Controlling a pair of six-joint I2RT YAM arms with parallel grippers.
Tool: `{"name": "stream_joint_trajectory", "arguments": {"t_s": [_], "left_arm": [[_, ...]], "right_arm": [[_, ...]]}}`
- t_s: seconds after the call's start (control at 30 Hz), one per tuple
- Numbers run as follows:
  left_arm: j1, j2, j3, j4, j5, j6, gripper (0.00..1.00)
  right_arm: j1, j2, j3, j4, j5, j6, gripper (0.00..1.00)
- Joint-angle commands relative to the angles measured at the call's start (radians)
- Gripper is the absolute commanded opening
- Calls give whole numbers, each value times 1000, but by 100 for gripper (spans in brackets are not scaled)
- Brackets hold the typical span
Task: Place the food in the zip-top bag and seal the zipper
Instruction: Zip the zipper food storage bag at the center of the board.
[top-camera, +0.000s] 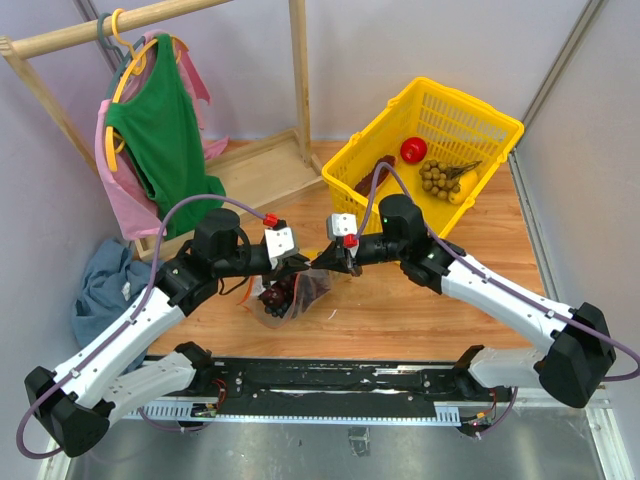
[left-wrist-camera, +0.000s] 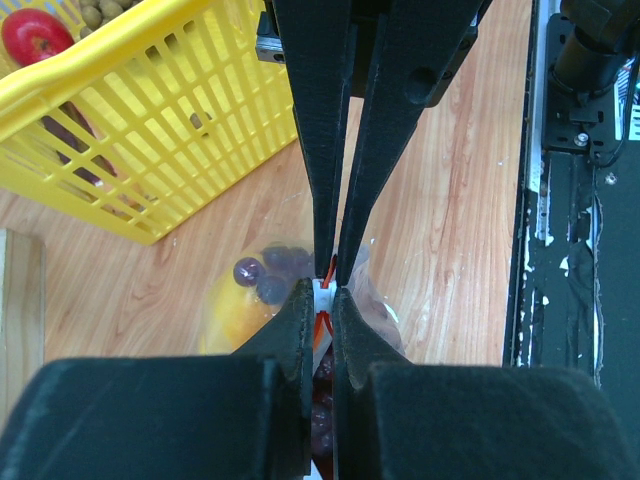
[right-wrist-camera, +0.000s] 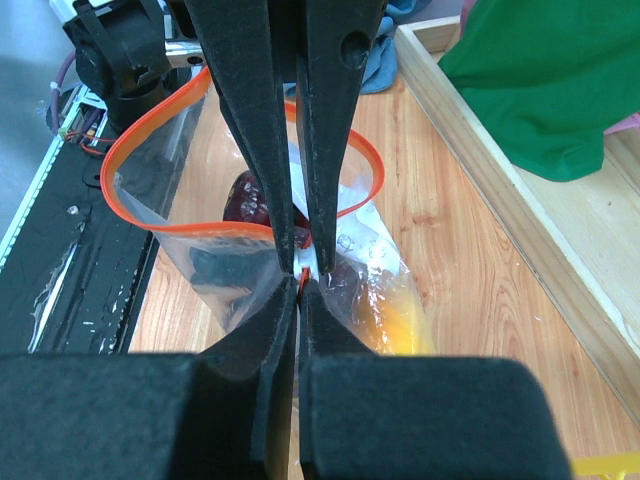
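The clear zip-top bag (top-camera: 288, 297) hangs between my two grippers above the wooden table. Inside it I see the purple grapes (left-wrist-camera: 266, 276), the yellow pepper (left-wrist-camera: 234, 318) and a dark red piece (right-wrist-camera: 246, 200). The red-orange zipper (right-wrist-camera: 150, 133) stands open in a wide loop in the right wrist view. My left gripper (top-camera: 304, 264) (left-wrist-camera: 322, 292) is shut on the zipper at a small white piece. My right gripper (top-camera: 326, 262) (right-wrist-camera: 300, 279) is shut on the same strip, tip to tip with the left one. The pepper also shows in the right wrist view (right-wrist-camera: 402, 326).
A yellow basket (top-camera: 470, 102) stands at the back right with a red round fruit (top-camera: 412, 150) and a brownish bunch (top-camera: 437, 177). A wooden rack with a green garment (top-camera: 160, 140) stands at the back left. A blue cloth (top-camera: 100, 285) lies at the left.
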Motion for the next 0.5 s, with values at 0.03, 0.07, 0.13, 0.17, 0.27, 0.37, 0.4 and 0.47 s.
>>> {"name": "stream_joint_trajectory", "arguments": {"t_s": [0.03, 0.07, 0.13, 0.17, 0.27, 0.37, 0.4, 0.47], "left_arm": [[-2, -12, 3, 25, 7, 3, 0], [-3, -14, 1, 24, 1, 3, 0], [-2, -19, -2, 22, -10, 3, 0], [-2, -22, -2, 21, -16, 4, 0], [-2, -20, 0, 18, -25, 0, 1], [-2, -20, 3, 19, -32, -1, 1], [-2, -22, 3, 21, -34, -1, 1], [-2, -20, 2, 26, -30, -2, 0]], "right_arm": [[-12, -19, 15, 51, 41, 13, 1], [-13, -28, 5, 65, 63, 21, 1], [-12, -47, -12, 93, 101, 34, 1], [-13, -53, -20, 106, 118, 41, 1], [-12, -60, -29, 123, 141, 56, 1], [-12, -56, -30, 124, 146, 62, 1], [-12, -55, -26, 113, 129, 56, 1], [-12, -59, -14, 92, 120, 57, 1]]}}
